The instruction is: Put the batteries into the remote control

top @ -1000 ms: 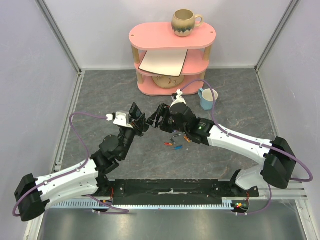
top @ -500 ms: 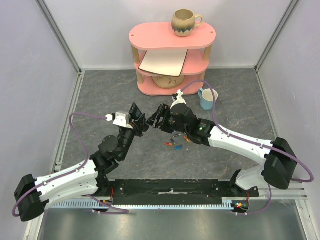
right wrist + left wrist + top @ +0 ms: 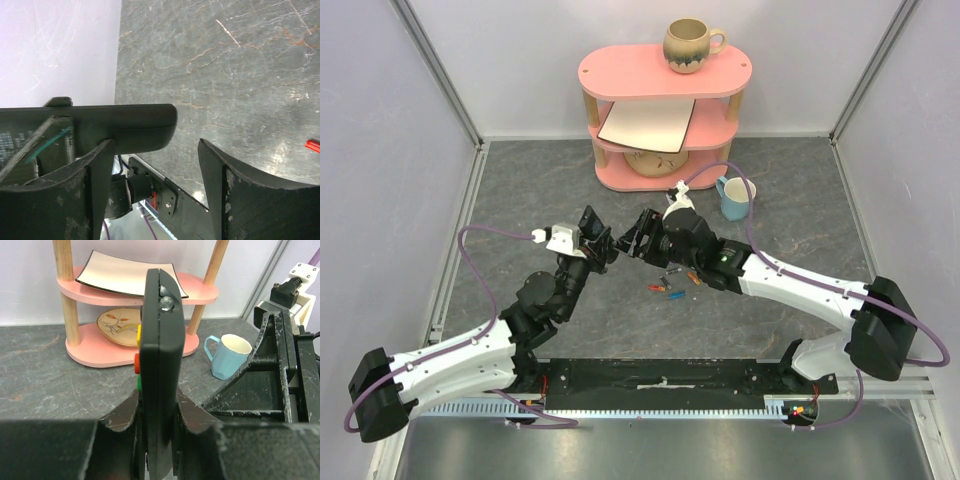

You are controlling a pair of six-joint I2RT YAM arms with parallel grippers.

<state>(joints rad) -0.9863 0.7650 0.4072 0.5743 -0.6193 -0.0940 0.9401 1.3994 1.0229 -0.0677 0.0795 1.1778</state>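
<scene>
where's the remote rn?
The remote control is clamped edge-on in the left gripper, just left of centre in the top view; the open right gripper sits at its far end, the batteries lying right of both.

Grey stone-patterned table (image 3: pixel 520 190), veined in white and rust. At its far side, a pink shelf (image 3: pixel 620 70) with three tiers on wooden posts. On the shelf's top tier, toward its right end, a brown mug (image 3: pixel 688 45). On the middle tier, a square white plate (image 3: pixel 648 125) with a dark rim. On the bottom tier, a patterned dish (image 3: pixel 645 162). Just right of the shelf's foot, on the table, a pale blue mug (image 3: pixel 733 198), handle turned toward the shelf. Well in front of the shelf, a small scatter of batteries (image 3: pixel 667 291), blue and red-orange, flat on the table.
</scene>
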